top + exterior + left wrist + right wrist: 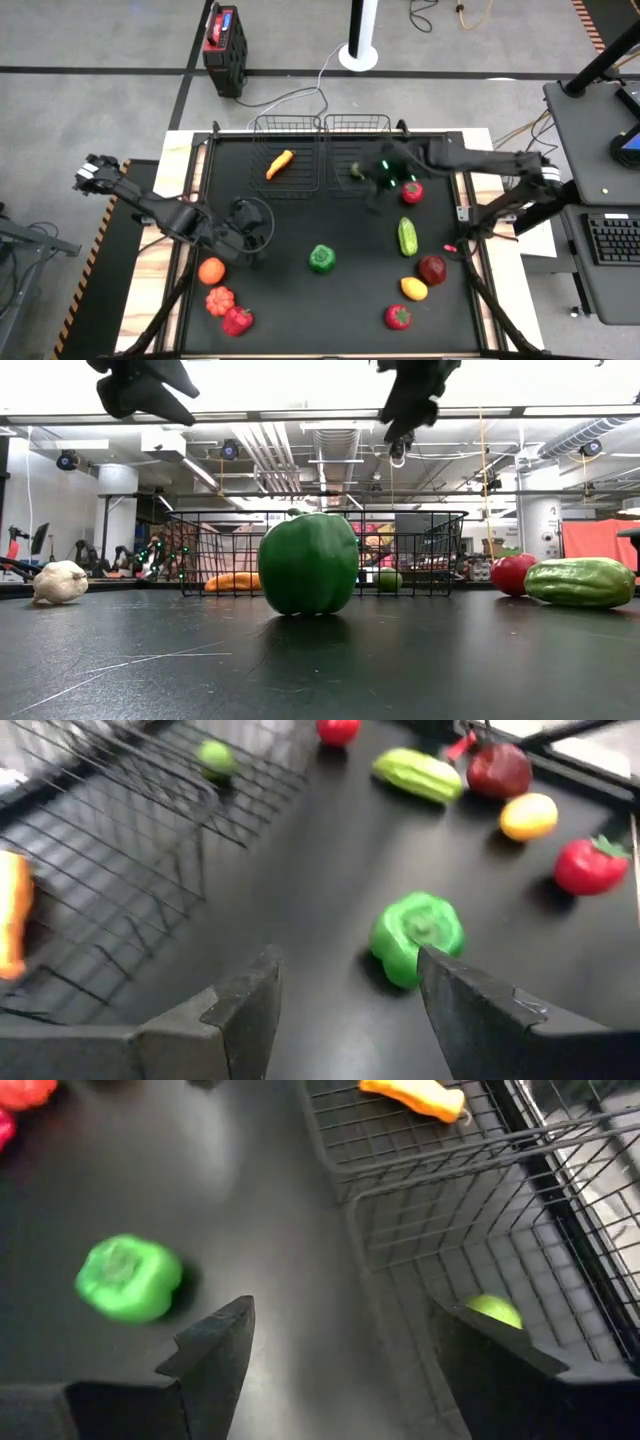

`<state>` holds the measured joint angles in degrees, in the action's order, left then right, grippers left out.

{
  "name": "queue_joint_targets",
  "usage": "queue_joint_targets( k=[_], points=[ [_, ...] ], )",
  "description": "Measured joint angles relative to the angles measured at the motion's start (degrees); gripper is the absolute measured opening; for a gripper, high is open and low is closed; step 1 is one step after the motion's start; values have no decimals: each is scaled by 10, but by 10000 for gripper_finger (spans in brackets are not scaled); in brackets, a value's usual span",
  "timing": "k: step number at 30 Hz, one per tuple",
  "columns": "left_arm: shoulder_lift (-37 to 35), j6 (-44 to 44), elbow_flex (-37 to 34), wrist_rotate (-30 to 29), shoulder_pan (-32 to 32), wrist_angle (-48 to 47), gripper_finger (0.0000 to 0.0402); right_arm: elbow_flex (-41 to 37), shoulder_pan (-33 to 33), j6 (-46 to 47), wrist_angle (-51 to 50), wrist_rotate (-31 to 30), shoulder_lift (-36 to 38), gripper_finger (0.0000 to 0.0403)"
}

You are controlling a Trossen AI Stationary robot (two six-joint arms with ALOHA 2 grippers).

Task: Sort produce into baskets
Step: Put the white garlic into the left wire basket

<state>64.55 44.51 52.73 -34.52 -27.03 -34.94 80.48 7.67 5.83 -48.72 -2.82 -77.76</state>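
Both arms: dark, near-black links and joints. Left arm (160, 212) ends in a round dark wrist housing; pale markings at its base end. Right arm (480, 160) carries green indicator lights near the wrist. Gripper fingers (240, 1010) in wrist views: flat, dark grey, angular plates with matte surfaces.

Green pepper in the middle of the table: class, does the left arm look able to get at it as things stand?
Probably yes. The left gripper is open and empty, and the green pepper stands alone on bare table just ahead of its fingers. No other produce or basket lies between them.
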Motion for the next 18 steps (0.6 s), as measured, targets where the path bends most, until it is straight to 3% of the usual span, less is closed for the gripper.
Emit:
queue_joint_targets(
  k=[5, 9, 18],
  points=[
    [17, -27, 0, 100, 0, 6, 214, -69, -87, 54, 32, -46, 58, 289],
    [27, -108, 0, 192, -1, -65, 214, -108, -130, 75, 81, -48, 88, 293],
    [49, -42, 0, 212, 0, -314, 214, -119, -151, 86, 104, -48, 91, 290]
  ],
)
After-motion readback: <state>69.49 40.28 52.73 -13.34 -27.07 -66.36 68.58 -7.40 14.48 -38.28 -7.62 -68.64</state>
